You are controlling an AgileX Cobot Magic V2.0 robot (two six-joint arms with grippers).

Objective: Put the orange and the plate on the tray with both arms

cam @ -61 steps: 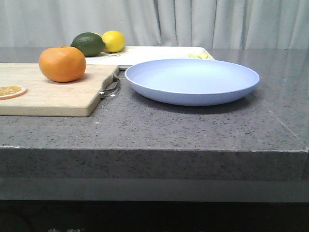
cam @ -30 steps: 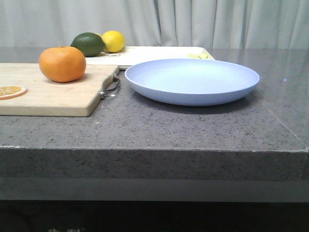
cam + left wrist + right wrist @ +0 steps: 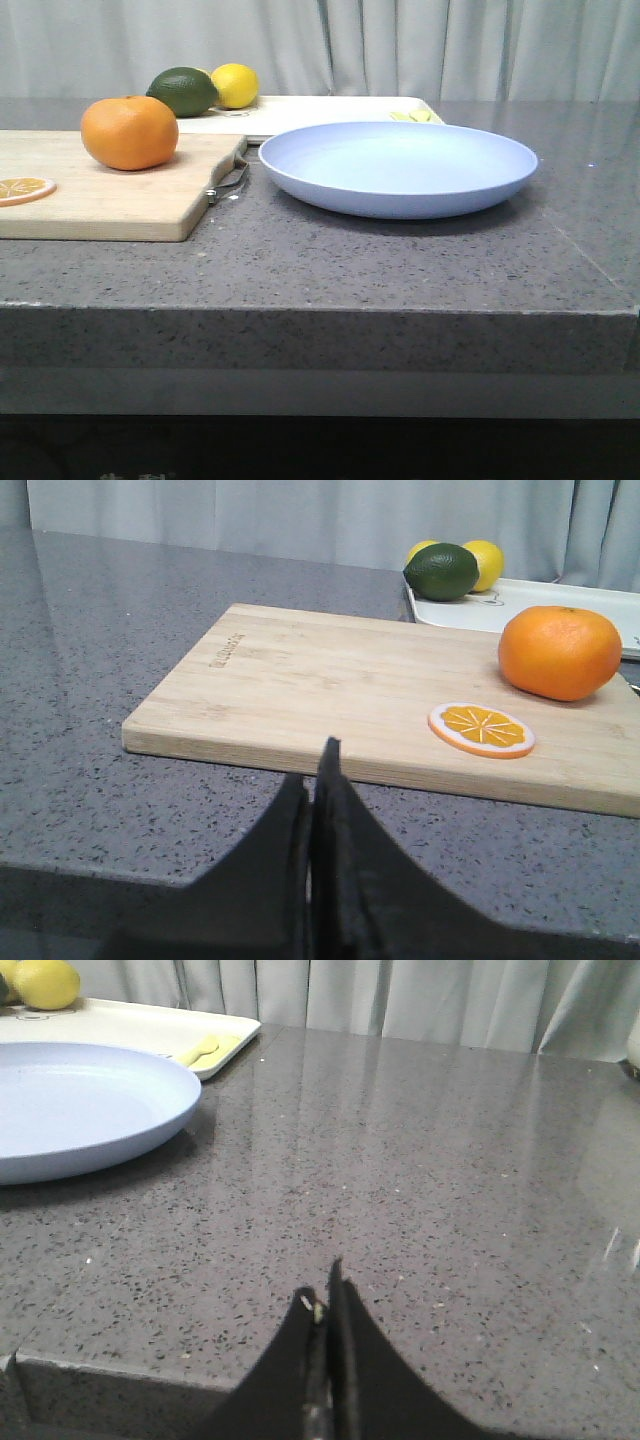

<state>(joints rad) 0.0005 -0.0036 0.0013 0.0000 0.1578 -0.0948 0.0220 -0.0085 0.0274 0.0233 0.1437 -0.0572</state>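
Note:
The orange (image 3: 129, 132) sits on a wooden cutting board (image 3: 110, 195) at the left; it also shows in the left wrist view (image 3: 559, 651). The pale lavender-blue plate (image 3: 398, 167) rests on the grey counter right of the board, and in the right wrist view (image 3: 80, 1105). The white tray (image 3: 320, 110) lies behind the plate. My left gripper (image 3: 314, 770) is shut and empty, low at the counter's front edge before the board. My right gripper (image 3: 325, 1295) is shut and empty, at the front edge, to the right of the plate. Neither gripper shows in the front view.
A green avocado (image 3: 183, 91) and a yellow lemon (image 3: 235, 85) sit at the tray's left end. A thin orange slice (image 3: 481, 729) lies on the board. Pale yellow pieces (image 3: 205, 1048) lie on the tray's right end. A curtain hangs behind.

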